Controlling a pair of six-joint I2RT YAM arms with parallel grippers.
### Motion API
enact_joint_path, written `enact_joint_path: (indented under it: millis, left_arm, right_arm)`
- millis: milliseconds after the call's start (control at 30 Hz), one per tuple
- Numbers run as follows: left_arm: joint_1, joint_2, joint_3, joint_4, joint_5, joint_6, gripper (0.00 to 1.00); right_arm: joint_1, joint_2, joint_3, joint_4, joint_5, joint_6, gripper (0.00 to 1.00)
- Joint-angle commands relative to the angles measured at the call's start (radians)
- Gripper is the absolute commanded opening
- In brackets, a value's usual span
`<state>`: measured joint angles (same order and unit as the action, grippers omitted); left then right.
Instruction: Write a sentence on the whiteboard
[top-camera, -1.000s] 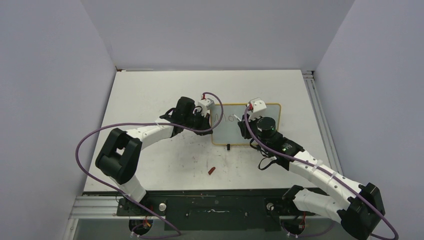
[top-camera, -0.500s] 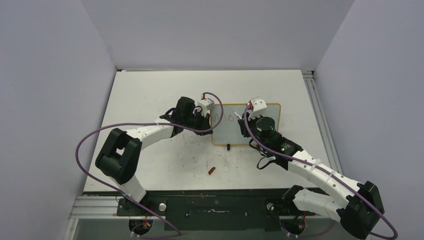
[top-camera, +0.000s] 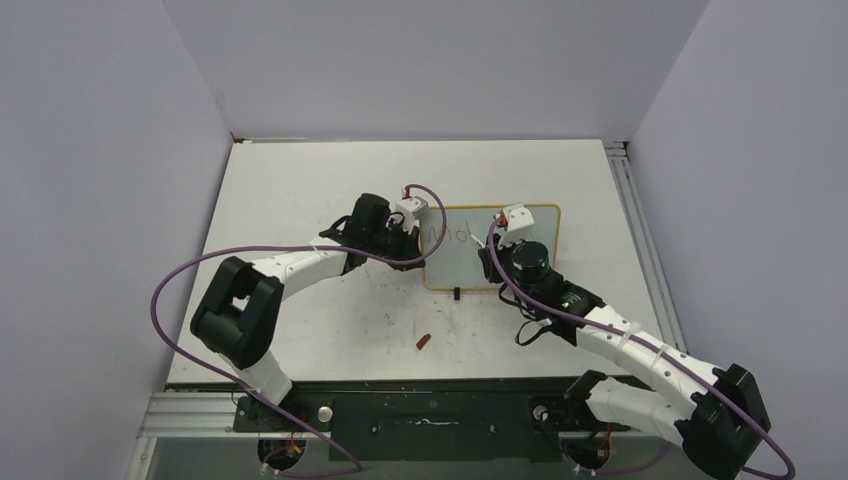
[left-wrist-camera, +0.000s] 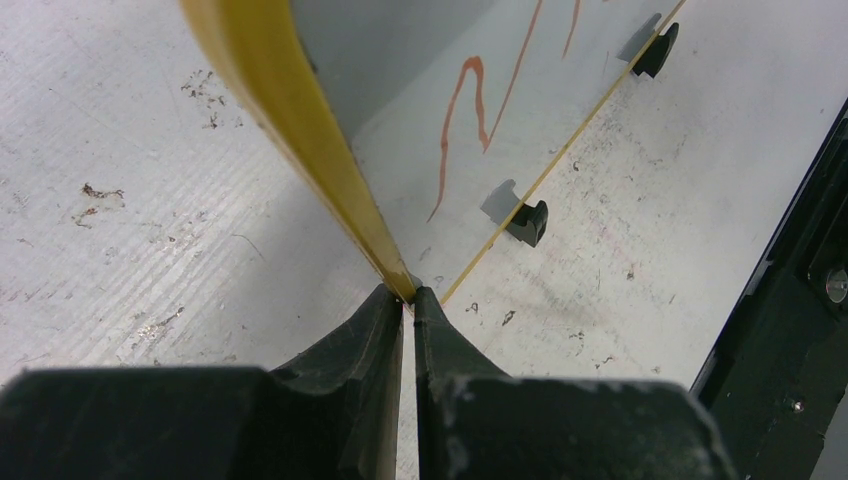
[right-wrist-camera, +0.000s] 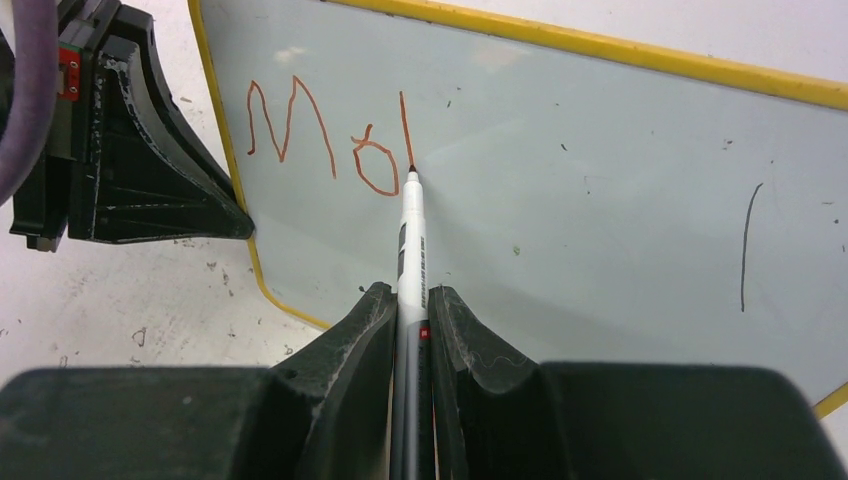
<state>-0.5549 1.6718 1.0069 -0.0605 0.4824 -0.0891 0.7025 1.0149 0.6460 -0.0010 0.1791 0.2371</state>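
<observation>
The whiteboard (top-camera: 458, 266) stands tilted on the table, its pale face (right-wrist-camera: 600, 200) edged in yellow. My left gripper (left-wrist-camera: 408, 293) is shut on the yellow frame at the board's left edge (top-camera: 424, 240). My right gripper (right-wrist-camera: 408, 292) is shut on a white marker (right-wrist-camera: 411, 240), and the marker's tip touches the board just right of the lettering. The sentence (right-wrist-camera: 318, 125) reads "Mo" in reddish-brown, followed by one upright stroke. In the top view the right gripper (top-camera: 494, 246) hangs over the board's middle.
A small red cap (top-camera: 424, 341) lies on the table in front of the board. Two black feet (left-wrist-camera: 530, 222) stick out from the board's near edge. A thin dark stroke (right-wrist-camera: 745, 240) marks the board's right part. A metal rail (top-camera: 640, 240) borders the table's right side.
The right gripper has drawn the marker a little toward the near edge, leaving a new upright stroke after "Mo". The left gripper has kept still on the frame.
</observation>
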Motion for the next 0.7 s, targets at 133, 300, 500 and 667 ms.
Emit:
enact_joint_path:
  millis: [133,300,500,667]
  left_arm:
    - [-0.013,-0.024,0.033,-0.015,0.004,0.023,0.05]
    - [-0.013,-0.025,0.034,-0.014,0.002,0.023,0.05]
    - [-0.013,-0.026,0.033,-0.016,0.001,0.025,0.05]
    - [-0.013,-0.024,0.032,-0.018,0.001,0.026,0.05]
  right_arm:
    - [0.002,-0.051,-0.042,-0.033,0.046,0.039,0.05]
    - [0.003,-0.056,-0.046,-0.036,0.045,0.042,0.05]
    - [0.003,-0.039,-0.036,-0.009,0.050,0.031,0.05]
    - [0.003,-0.039,-0.018,0.033,0.070,0.023,0.05]
